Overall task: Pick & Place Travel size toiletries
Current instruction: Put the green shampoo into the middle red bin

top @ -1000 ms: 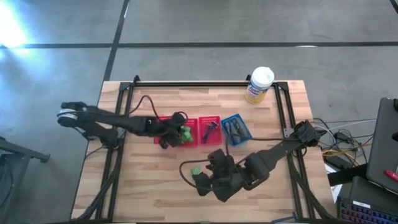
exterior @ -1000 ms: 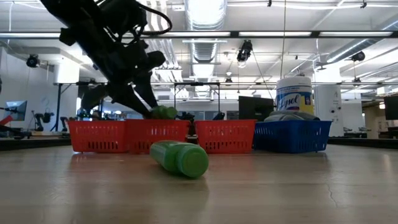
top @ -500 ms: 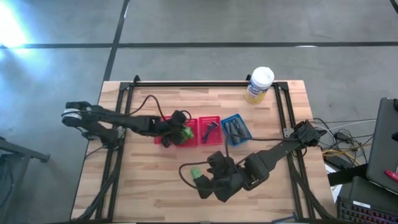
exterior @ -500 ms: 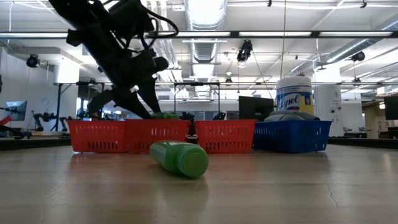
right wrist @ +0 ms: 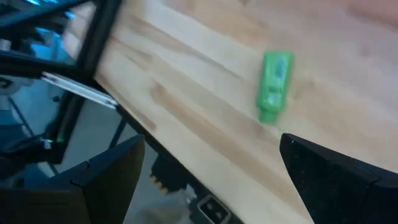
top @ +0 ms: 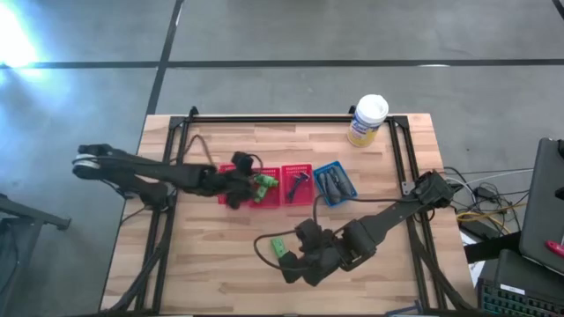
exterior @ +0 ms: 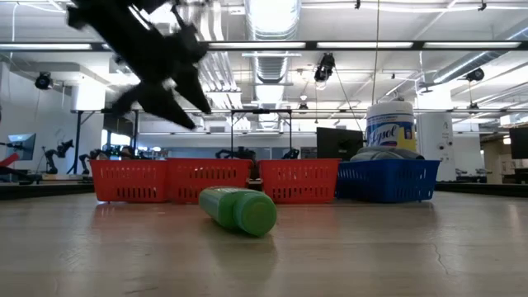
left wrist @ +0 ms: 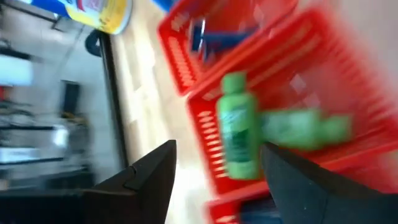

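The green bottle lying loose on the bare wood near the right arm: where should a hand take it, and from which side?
Grip the green bottle across its wider body, not the narrow cap end. It lies flat on its side on the table, clear of the baskets, so coming straight down from above with the fingers either side of its long axis looks best. The open right hand is already close by.

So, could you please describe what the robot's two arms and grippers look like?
Both arms are dark, slim and jointed, with black cables looping beside them. The left gripper and right gripper each end in two dark, wedge-shaped fingers. No markings are legible.
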